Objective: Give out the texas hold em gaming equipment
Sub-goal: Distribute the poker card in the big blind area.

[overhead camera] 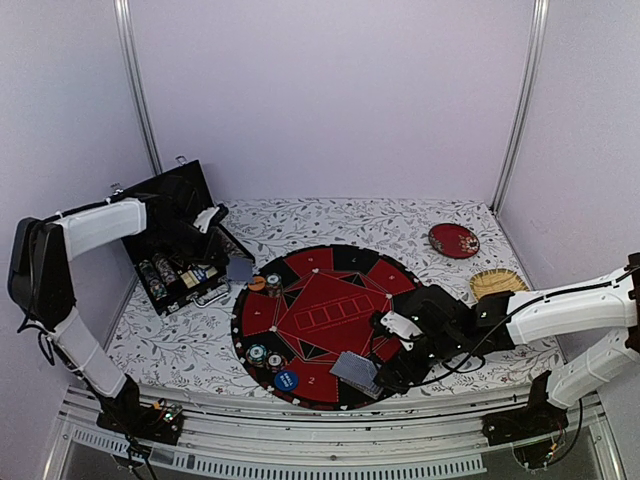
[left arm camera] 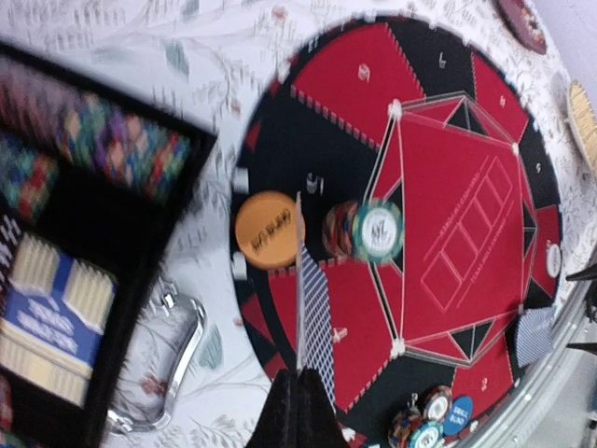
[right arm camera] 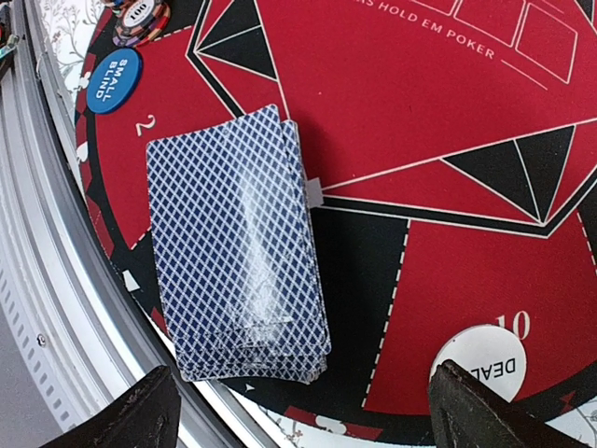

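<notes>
Left wrist: my left gripper [left arm camera: 298, 381] has its fingers pressed together on one playing card [left arm camera: 315, 313]. The card is held edge-on with its blue diamond back showing, above the left part of the round poker mat [left arm camera: 448, 187]. On the mat under it I see an orange button [left arm camera: 269, 230] with a chip stack [left arm camera: 368, 231] just beside it. More chips [left arm camera: 420, 425] and a blue button [left arm camera: 457, 413] sit at the mat's near rim. The open case [left arm camera: 84, 233] is off to the left, blurred.

Right wrist: my right gripper [right arm camera: 300, 378] has its fingers [right arm camera: 131, 415] spread wide, one on each side of the deck [right arm camera: 238, 252], and I see no contact. The deck lies face-down and slightly fanned on the mat's near edge by the printed 2. A white button [right arm camera: 478, 359] is near the other finger.

Top: the left gripper is between the case and the mat's left edge. The right gripper is over the deck. A dark red plate [overhead camera: 453, 240] and a straw mat [overhead camera: 497, 283] lie off the poker mat, far right.
</notes>
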Tool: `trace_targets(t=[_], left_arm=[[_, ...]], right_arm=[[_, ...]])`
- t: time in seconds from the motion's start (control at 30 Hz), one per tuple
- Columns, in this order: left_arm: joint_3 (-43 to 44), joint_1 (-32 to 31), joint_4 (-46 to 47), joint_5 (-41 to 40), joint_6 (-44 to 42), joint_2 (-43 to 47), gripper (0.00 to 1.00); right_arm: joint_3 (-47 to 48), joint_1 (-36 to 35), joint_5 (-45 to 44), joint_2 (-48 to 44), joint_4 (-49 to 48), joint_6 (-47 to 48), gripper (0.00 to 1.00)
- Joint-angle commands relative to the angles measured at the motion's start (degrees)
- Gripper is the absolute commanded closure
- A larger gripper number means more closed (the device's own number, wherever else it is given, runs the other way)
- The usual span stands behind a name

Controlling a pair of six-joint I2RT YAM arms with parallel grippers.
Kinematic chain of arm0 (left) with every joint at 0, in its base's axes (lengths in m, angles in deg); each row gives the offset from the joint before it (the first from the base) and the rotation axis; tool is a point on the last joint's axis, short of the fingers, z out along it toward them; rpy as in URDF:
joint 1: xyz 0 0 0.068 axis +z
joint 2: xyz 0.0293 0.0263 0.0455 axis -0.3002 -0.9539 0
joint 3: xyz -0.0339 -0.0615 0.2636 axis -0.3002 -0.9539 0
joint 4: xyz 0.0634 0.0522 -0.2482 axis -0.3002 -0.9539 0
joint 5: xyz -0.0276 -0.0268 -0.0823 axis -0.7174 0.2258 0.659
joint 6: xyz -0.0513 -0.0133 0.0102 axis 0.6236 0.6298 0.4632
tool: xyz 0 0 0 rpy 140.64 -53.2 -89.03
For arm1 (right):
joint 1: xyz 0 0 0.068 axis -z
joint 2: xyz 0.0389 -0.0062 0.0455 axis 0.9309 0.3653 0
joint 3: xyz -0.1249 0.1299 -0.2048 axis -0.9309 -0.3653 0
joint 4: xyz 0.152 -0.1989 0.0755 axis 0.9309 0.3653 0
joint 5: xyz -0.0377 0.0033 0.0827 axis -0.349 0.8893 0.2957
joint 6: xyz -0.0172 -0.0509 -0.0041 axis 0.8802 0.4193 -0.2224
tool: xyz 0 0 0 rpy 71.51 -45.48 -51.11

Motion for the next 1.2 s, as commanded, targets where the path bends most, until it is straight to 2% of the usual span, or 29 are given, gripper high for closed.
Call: trace_targets(t=[0.0, 0.33, 0.63, 0.77, 0.83, 1.17], left_arm=[[10.35, 0.52, -2.25, -1.64, -5.79, -3.59, 1.00], [28.74, -1.36, -9.83, 0.19, -18.54, -19.00, 1.00], [38.33, -3.00, -12.59, 4.67, -27.05, -31.26, 1.00], [39.27, -3.49, -12.65, 5.91, -29.86, -33.91, 1.00], [39.81, -3.92, -12.56, 5.18, -31.15, -35.33, 1.00], [43.77, -8.90, -8.33, -8.60, -35.37, -41.92, 1.00]], right_arm=[[2.21, 0.80, 0.46, 0.11, 1.09, 1.23, 0.05], [3.15, 1.87, 1.43, 2.48, 1.53, 1.85, 0.05], [4.07, 2.32, 1.86, 3.48, 2.23, 2.25, 0.05], [4.04, 2.44, 1.84, 3.37, 2.50, 2.08, 0.05], [4.02, 2.43, 2.03, 3.38, 2.50, 1.88, 0.05], [4.37, 2.52, 1.66, 3.11, 3.52, 1.71, 0.05]])
